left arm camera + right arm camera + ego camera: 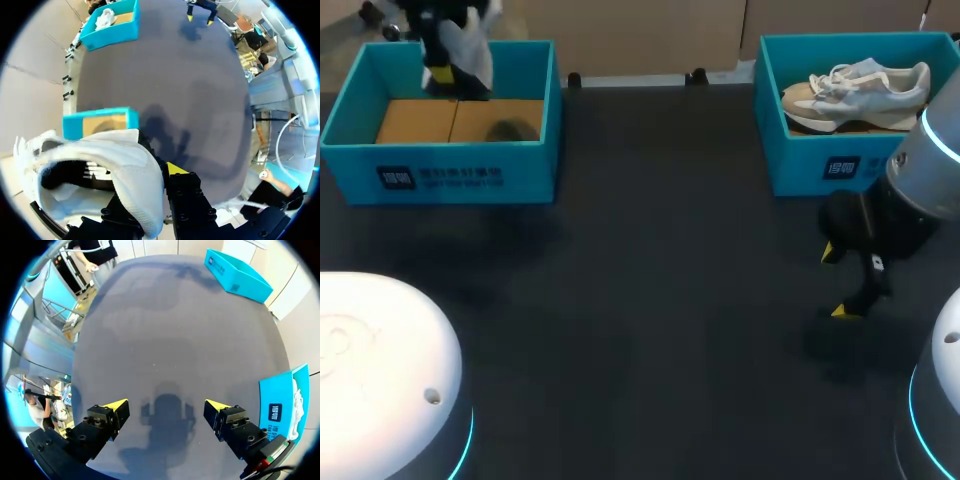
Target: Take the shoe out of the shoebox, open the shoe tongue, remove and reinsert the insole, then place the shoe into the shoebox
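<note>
**Shoe point(125, 165) hanging over left shoebox point(440, 175)**

The left gripper point(442, 72) is clamping the white shoe in the air above that box. The right gripper point(838, 282) is hovering, fingers apart, over the table point(650, 300) near a second boxed shoe point(855, 90).

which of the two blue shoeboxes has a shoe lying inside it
The right shoebox, holding a white-and-tan shoe. The left shoebox shows only bare cardboard; the white shoe hangs above it.
</note>
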Tool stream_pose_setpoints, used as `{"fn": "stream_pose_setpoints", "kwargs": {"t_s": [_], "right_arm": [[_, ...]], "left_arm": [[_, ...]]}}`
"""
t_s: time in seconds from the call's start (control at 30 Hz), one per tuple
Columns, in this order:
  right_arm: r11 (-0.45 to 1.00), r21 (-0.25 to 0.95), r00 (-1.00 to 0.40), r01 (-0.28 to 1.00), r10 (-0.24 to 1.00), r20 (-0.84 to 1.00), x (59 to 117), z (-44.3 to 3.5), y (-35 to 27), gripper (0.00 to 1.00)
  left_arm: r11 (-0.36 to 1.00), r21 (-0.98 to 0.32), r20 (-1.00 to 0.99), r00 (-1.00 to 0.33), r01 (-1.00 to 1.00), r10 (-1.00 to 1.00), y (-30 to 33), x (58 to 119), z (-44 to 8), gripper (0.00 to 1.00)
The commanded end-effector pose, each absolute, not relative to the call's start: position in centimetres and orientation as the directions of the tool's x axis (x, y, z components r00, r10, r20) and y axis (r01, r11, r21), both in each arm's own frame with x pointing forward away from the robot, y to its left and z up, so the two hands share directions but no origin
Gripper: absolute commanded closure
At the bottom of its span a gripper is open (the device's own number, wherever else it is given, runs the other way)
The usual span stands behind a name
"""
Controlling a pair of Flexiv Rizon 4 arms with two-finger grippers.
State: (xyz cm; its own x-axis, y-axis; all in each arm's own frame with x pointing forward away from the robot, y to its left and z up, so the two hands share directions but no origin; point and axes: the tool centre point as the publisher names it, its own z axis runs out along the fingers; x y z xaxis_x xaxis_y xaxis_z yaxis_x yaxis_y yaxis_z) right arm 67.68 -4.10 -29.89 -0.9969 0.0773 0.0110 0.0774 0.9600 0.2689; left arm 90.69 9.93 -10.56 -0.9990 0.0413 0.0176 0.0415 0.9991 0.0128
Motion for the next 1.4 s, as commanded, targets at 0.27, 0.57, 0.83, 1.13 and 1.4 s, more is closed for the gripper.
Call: {"fn": "stream_pose_setpoints", "kwargs": {"t_s": [0.27,0.57,0.83,1.13,1.4], "right_arm": [[0.960,0.270,-0.997,0.076,0.077,0.009,67.6,-30.0,-4.1,0.00],[0.960,0.270,-0.997,0.076,0.077,0.009,67.6,-30.0,-4.1,0.00],[0.960,0.270,-0.997,0.076,0.077,0.009,67.6,-30.0,-4.1,0.00],[0.960,0.270,-0.997,0.076,0.077,0.009,67.6,-30.0,-4.1,0.00],[0.960,0.270,-0.997,0.076,0.077,0.009,67.6,-30.0,-4.1,0.00]], "left_arm": [[0.999,-0.014,0.051,-0.998,0.041,0.042,14.3,94.9,-10.4,1.00],[0.999,-0.014,0.051,-0.998,0.041,0.042,14.3,94.9,-10.4,1.00],[1.000,0.007,0.058,-0.998,-0.005,-0.006,18.4,100.3,-11.7,1.00],[0.994,-0.014,0.072,-0.991,0.110,0.111,22.6,106.0,-13.2,1.00],[0.908,-0.005,0.041,-0.907,0.419,0.419,23.8,105.9,-13.4,1.00]]}}
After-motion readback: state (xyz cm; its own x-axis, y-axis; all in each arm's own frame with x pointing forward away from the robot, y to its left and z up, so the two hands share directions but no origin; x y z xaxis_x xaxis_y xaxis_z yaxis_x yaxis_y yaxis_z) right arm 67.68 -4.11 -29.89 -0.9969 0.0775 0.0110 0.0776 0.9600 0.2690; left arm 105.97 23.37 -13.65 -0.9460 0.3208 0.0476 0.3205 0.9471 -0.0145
